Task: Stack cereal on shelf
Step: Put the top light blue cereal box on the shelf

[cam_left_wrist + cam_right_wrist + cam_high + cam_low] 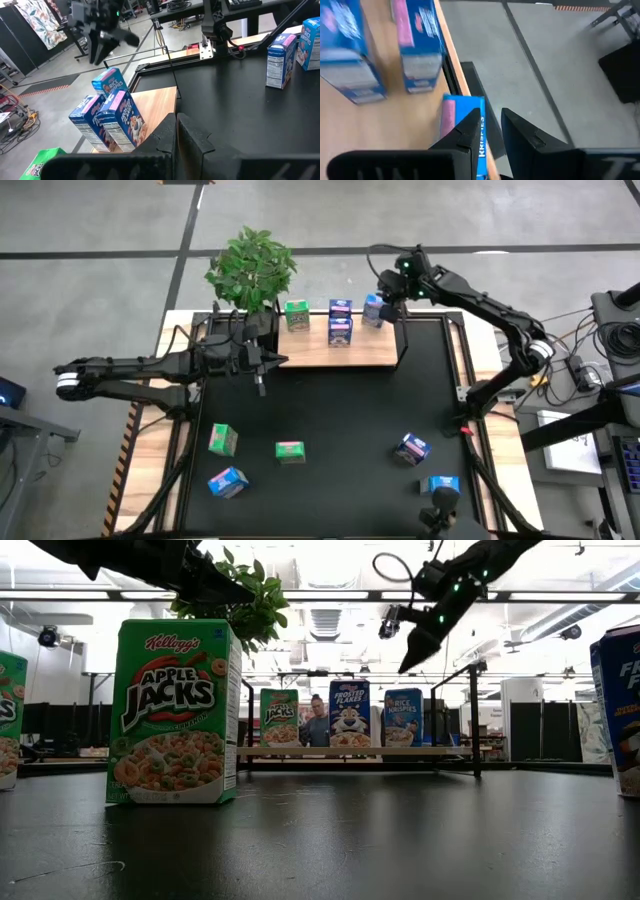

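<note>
The light-wood shelf (pixel 370 350) lies at the far edge of the black mat (pixel 330 410). On it stand a green carton (pixel 296 315), two blue cartons (pixel 340 320) and a blue Rice Krispies carton (pixel 373 310), each on its base. My right gripper (pixel 492 132) is open just above the Rice Krispies carton (pixel 465 125), clear of it in the low view (pixel 410 658). My left gripper (pixel 177 132) is shut and empty over the mat, near the shelf's left end (pixel 262 378).
Loose cartons lie on the near half of the mat: two green (pixel 223 440) (pixel 290 450) and three blue (pixel 228 482) (pixel 412 448) (pixel 443 485). A potted plant (pixel 252 270) stands behind the shelf's left end. A metal frame rims the mat.
</note>
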Robot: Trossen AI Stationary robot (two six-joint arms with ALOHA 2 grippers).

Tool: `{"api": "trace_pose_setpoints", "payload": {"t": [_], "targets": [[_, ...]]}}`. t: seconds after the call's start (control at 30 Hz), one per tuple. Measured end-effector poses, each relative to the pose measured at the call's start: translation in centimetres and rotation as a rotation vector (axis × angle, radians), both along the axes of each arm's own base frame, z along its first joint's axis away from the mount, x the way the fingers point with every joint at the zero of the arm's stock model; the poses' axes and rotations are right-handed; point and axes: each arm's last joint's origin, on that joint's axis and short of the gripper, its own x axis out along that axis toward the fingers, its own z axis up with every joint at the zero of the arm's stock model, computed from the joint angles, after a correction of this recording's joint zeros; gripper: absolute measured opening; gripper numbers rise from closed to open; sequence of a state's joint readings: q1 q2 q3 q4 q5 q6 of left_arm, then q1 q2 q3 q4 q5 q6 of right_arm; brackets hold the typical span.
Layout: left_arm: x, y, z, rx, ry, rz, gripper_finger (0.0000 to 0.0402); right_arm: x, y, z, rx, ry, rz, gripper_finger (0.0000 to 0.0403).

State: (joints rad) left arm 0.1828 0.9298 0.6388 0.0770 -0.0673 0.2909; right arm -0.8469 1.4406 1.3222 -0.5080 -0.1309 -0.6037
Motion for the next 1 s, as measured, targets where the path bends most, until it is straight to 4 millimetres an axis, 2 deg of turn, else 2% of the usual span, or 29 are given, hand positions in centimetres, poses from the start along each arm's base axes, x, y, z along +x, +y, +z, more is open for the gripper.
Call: {"api": "trace_pose_setpoints", "payload": {"t": [0.1,0.17,0.37,0.5,0.7,1.0], "targets": [[0.0,0.0,0.0,0.0,0.001,0.0,0.0,0.1,1.3,1.3,0.061,-0.045,0.024,0.0068],[0.0,0.0,0.0,0.0,0.001,0.0,0.0,0.4,2.4,1.4,0.127,-0.05,0.07,0.0068],[0.0,0.0,0.0,0.009,0.005,-0.002,0.0,1.2,4.6,-0.4,0.274,0.061,0.104,0.0068],[0.0,0.0,0.0,0.013,0.006,-0.003,0.0,1.4,4.3,-2.1,0.236,0.162,0.004,0.0068],[0.0,0.0,0.0,0.013,0.006,-0.003,0.0,2.0,3.2,-3.5,0.186,0.235,-0.075,0.0068],[0.0,0.0,0.0,0.013,0.006,-0.003,0.0,1.8,2.5,-4.0,0.135,0.298,-0.129,0.0068]]}}
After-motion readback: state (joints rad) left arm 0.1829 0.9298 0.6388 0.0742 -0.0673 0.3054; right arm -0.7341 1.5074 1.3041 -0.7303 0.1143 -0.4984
